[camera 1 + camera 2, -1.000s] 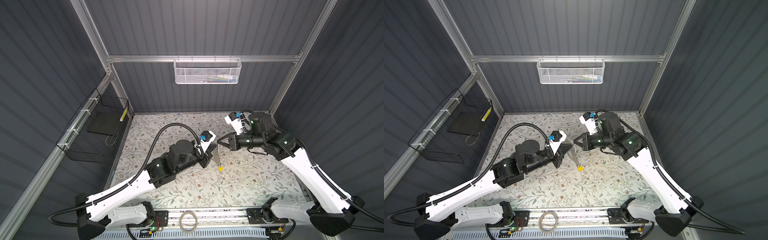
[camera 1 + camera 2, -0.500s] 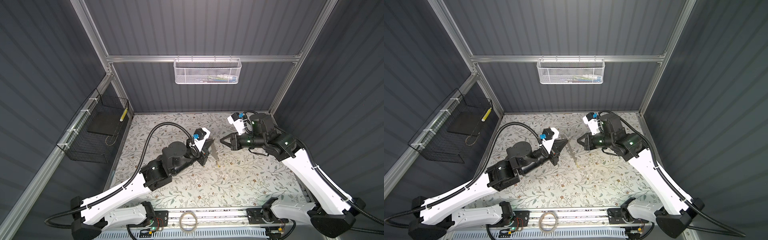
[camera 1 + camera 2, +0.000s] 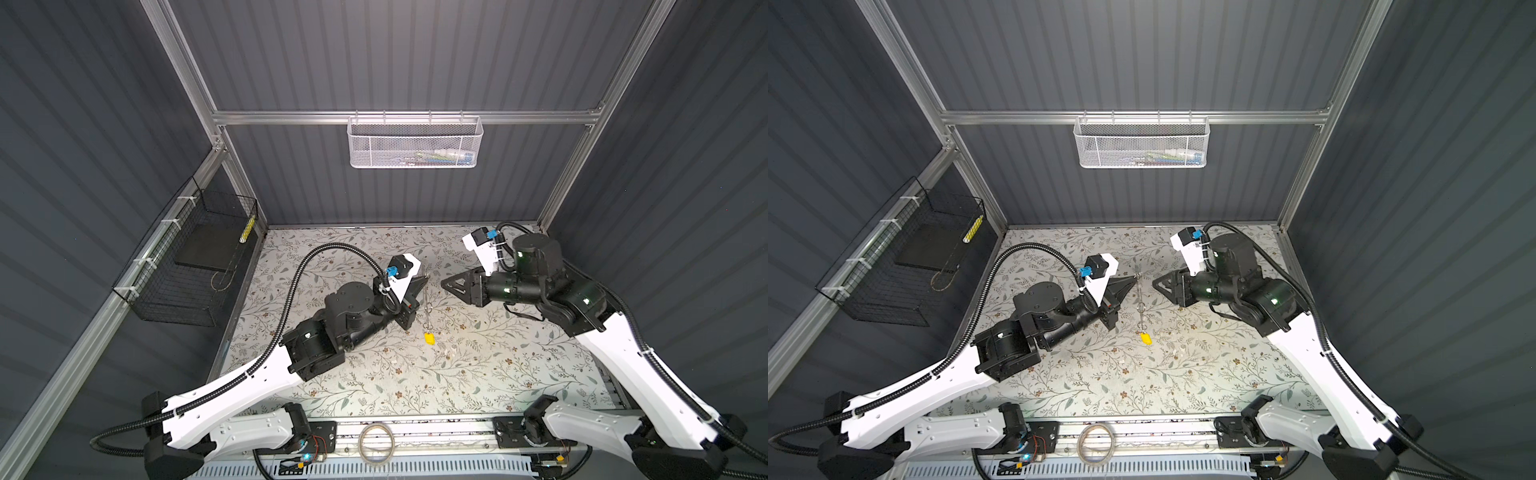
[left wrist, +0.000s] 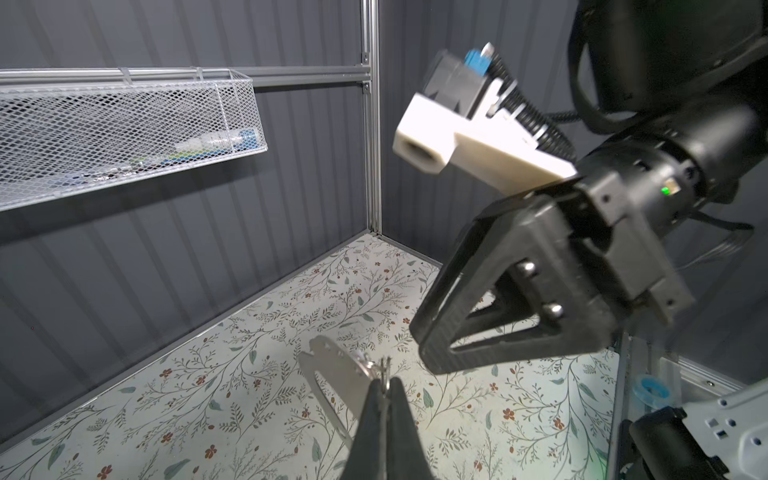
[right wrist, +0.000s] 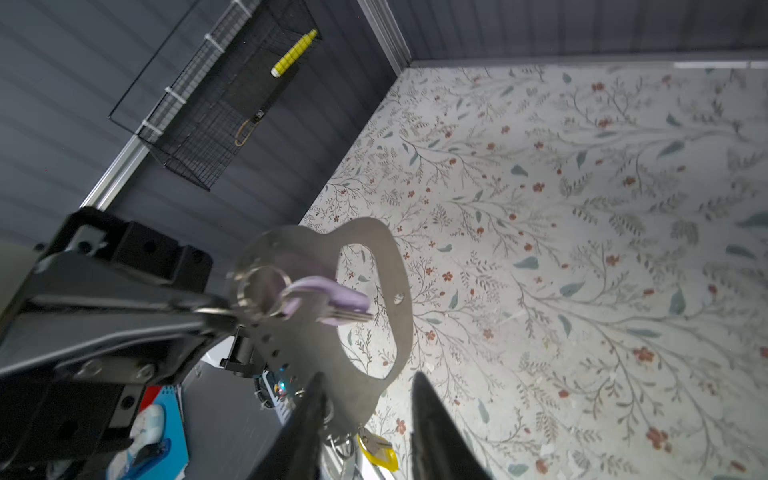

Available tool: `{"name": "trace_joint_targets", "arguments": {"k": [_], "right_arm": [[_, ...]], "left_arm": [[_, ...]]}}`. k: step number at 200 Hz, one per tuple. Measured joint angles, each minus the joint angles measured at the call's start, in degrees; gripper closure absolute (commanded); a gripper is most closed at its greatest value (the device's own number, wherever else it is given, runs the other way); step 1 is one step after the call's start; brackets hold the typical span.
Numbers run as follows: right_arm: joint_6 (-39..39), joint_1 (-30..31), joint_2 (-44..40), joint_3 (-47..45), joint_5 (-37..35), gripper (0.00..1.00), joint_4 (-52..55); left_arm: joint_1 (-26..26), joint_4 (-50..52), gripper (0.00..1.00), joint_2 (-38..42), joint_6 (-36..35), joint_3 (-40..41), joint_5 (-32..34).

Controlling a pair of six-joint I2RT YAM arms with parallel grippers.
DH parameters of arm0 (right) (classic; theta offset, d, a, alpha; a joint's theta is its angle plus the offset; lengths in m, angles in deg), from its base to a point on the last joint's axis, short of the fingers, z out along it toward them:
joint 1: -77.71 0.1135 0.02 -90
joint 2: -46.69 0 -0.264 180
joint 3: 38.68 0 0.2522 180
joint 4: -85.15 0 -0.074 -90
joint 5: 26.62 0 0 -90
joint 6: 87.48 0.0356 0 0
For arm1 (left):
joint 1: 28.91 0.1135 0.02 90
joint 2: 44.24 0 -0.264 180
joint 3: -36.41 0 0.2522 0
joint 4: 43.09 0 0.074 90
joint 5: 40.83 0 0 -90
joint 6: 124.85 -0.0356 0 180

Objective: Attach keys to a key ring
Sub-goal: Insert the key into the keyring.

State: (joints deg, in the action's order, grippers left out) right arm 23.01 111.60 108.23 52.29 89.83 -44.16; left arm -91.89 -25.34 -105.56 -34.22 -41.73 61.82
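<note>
The key ring [image 5: 374, 249], a flat grey oval loop, hangs edge-on above the floral mat in both top views [image 3: 428, 299] [image 3: 1140, 305]. My left gripper [image 4: 384, 380] [image 3: 424, 276] is shut on a small split ring at the key ring's [image 4: 332, 374] upper end. A lilac key [image 5: 332, 297] hangs from that split ring, and a yellow key [image 3: 429, 339] [image 5: 376, 453] dangles from the loop's lower end. My right gripper [image 5: 368, 376] [image 3: 446, 284] is open just to the right of the loop, with nothing gripped.
A white mesh basket [image 3: 415, 143] hangs on the back wall and a black wire basket [image 3: 187, 266] on the left wall. A translucent tape roll [image 3: 376, 442] lies on the front rail. The floral mat [image 3: 415, 386] covers the floor.
My right gripper was shut close to the key ring; it has opened and drawn back slightly to the right. The left gripper still holds the hanging ring.
</note>
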Motion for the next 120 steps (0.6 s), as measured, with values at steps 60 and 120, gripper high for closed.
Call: {"name": "trace_joint_targets", "arguments": {"k": [60, 120], "right_arm": [[-7.9, 0.0, -4.9, -5.7, 2.8, 0.34, -9.3], [-13.8, -1.2, -7.7, -10.3, 6.8, 0.37, -13.6]], "left_arm": [[0.0, 4.5, 1.00, -2.7, 0.6, -4.8, -5.6], [4.0, 5.2, 1.00, -3.7, 0.9, -6.6, -17.2]]}}
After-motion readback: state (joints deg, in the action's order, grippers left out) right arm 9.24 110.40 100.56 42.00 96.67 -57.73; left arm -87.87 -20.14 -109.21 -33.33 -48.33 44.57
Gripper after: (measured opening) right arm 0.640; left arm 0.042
